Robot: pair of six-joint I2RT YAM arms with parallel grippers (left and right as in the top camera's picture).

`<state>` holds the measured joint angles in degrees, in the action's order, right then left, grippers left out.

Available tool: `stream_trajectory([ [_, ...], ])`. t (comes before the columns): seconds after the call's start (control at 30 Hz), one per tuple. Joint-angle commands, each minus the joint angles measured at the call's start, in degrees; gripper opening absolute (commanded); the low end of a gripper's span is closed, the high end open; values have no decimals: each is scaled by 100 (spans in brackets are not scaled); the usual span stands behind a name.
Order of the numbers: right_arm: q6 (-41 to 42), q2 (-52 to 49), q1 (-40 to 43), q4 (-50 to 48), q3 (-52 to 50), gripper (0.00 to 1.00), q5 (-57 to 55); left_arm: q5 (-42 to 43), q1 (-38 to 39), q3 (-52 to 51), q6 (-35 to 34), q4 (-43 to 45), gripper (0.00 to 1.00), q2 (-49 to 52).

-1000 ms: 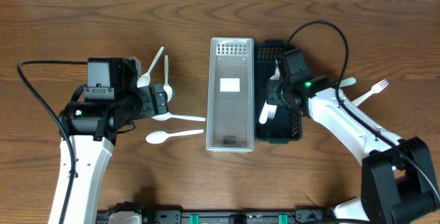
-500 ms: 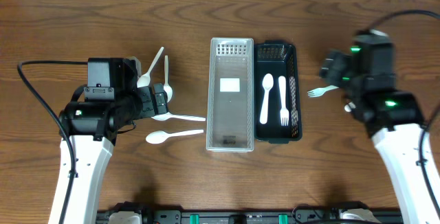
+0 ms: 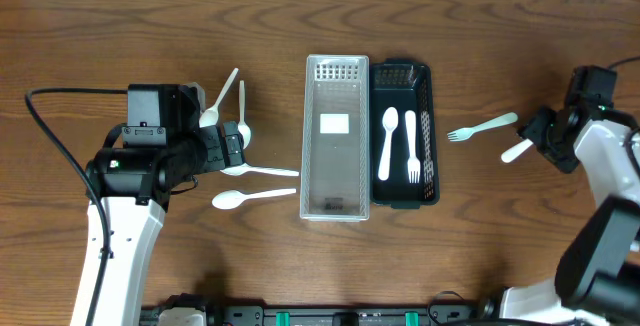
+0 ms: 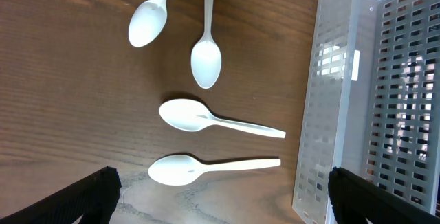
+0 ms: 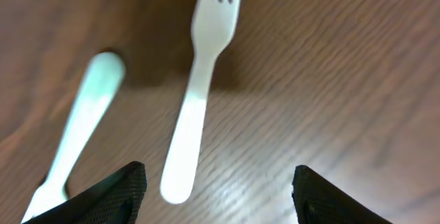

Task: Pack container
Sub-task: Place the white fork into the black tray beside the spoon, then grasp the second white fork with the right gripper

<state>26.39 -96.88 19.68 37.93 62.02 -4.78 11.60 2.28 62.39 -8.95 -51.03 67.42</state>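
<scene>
A clear plastic container stands mid-table, with a black basket against its right side. A white spoon and a white fork lie in the basket. Several white spoons lie left of the container; they also show in the left wrist view. My left gripper is open and empty above them. My right gripper is open and empty over two white forks on the table: one and another.
The container's perforated wall fills the right of the left wrist view. Bare wooden table surrounds the forks at the right. A black cable loops beside the left arm.
My right gripper has moved from the black basket out to the right and now hovers over the two forks on the table. A fork now lies in the basket. The left arm has not moved.
</scene>
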Motion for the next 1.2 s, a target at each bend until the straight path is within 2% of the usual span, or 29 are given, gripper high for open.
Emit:
stream_trajectory([
  [0.0,299,-304,238,-138,-33,71,380,-72,-24,85,61,-13,98,31],
  [0.33,315,-828,308,-885,-33,69,466,-72,-24,85,61,-13,98,31],
  [0.47,321,-966,315,-1121,-31,63,457,-72,-24,85,61,-13,98,31],
  [0.53,433,-1021,315,-1134,-20,59,455,-72,-24,85,61,-13,98,31],
  [0.63,640,-1099,313,-1161,-20,58,407,-72,-24,85,61,-13,98,31],
  [0.9,595,-1268,313,-1110,-20,58,61,-72,-24,85,61,-13,98,31],
  [1.17,459,-1314,313,-704,-20,54,-404,-72,-24,85,61,-13,98,31],
])
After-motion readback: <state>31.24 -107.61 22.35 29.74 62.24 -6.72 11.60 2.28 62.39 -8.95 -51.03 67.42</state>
